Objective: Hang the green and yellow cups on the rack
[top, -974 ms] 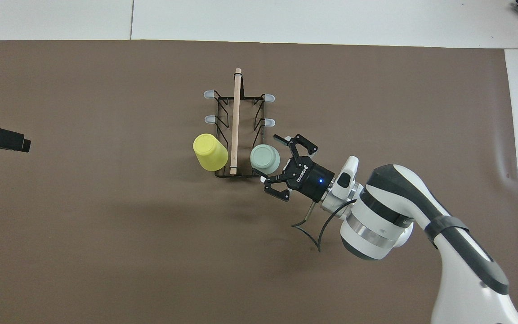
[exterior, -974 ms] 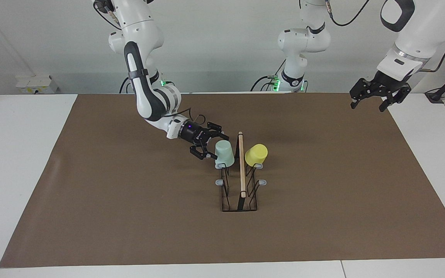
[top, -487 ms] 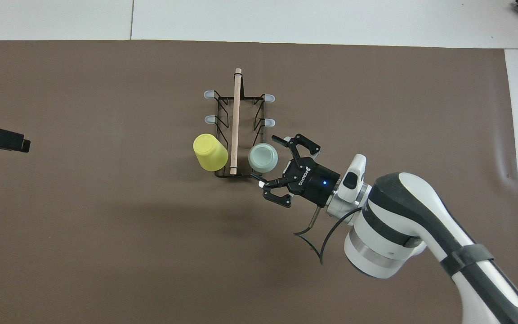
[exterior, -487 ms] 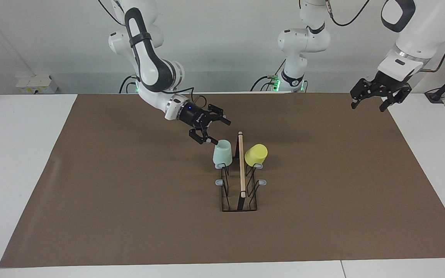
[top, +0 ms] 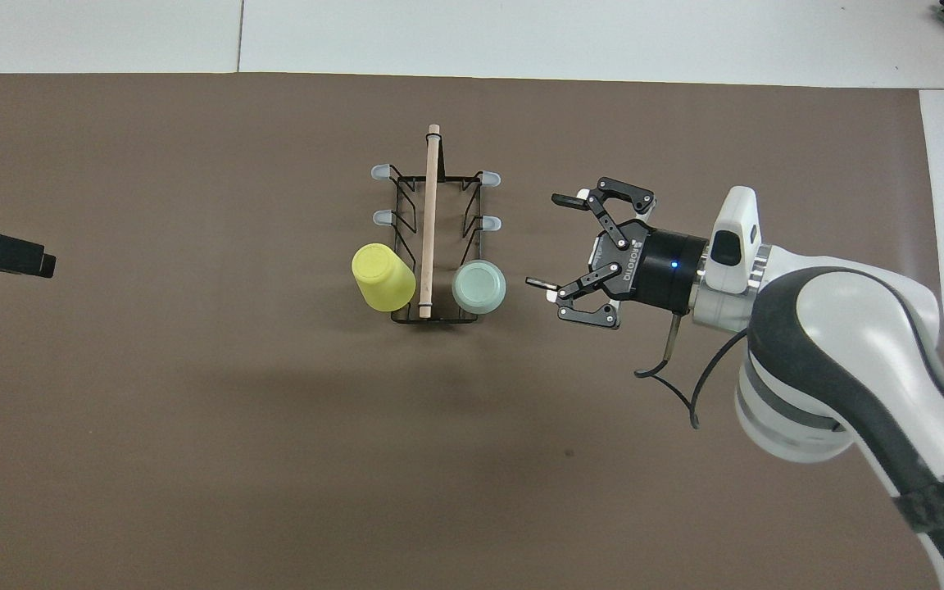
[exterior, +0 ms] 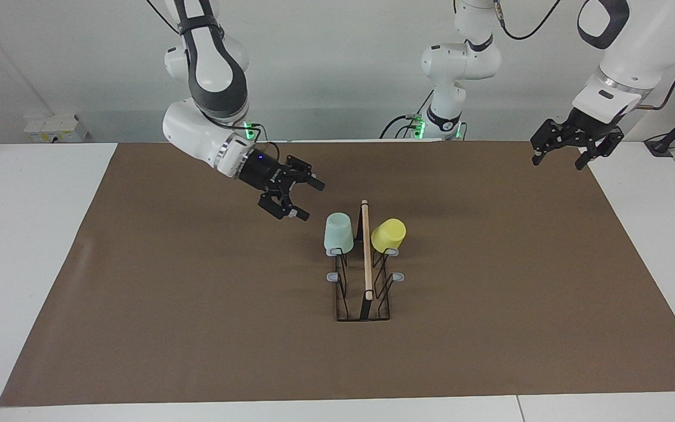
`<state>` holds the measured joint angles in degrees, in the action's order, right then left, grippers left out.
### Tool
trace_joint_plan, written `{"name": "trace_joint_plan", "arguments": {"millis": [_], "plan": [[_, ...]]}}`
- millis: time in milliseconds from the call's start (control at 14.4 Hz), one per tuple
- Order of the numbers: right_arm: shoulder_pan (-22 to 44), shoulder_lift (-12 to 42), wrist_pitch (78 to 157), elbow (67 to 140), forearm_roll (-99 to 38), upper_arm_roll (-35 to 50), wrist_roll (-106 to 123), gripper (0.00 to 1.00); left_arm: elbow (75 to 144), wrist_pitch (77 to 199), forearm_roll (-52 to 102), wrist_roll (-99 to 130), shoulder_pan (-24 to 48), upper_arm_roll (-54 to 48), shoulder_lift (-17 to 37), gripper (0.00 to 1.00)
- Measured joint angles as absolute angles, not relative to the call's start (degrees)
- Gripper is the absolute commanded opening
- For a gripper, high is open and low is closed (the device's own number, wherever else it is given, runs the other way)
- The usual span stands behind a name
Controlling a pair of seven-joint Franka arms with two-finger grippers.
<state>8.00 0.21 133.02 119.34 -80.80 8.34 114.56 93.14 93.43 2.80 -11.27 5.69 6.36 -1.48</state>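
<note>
Mint cup (exterior: 338, 232) and yellow cup (exterior: 388, 235) upturned, apparently on rack (exterior: 364, 275) prongs

green cup (exterior: 338, 233): mint | yellow cup (exterior: 388, 235): yellow | rack (exterior: 364, 293): black wire | mat (exterior: 197, 293): brown

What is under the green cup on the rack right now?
The green cup sits upside down on the rack, over the prong nearest the robots on the right arm's side. The prong itself is covered; only grey at the rim shows.
</note>
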Motion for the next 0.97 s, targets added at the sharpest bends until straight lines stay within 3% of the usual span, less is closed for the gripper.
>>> {"name": "trace_joint_plan", "arguments": {"millis": [626, 974], "plan": [[2.30, -3.66, 111.97, 112.74, -41.83, 8.28, 87.22, 1.00, 93.16, 93.32, 2.80, -11.27, 5.69, 6.30, -1.48, 1.00], [2.27, -3.71, 110.35, 112.16, -25.40, 8.42, 68.69, 1.00, 93.17, 92.67, 2.80, -11.27, 5.69, 6.20, -1.57, 1.00]]}}
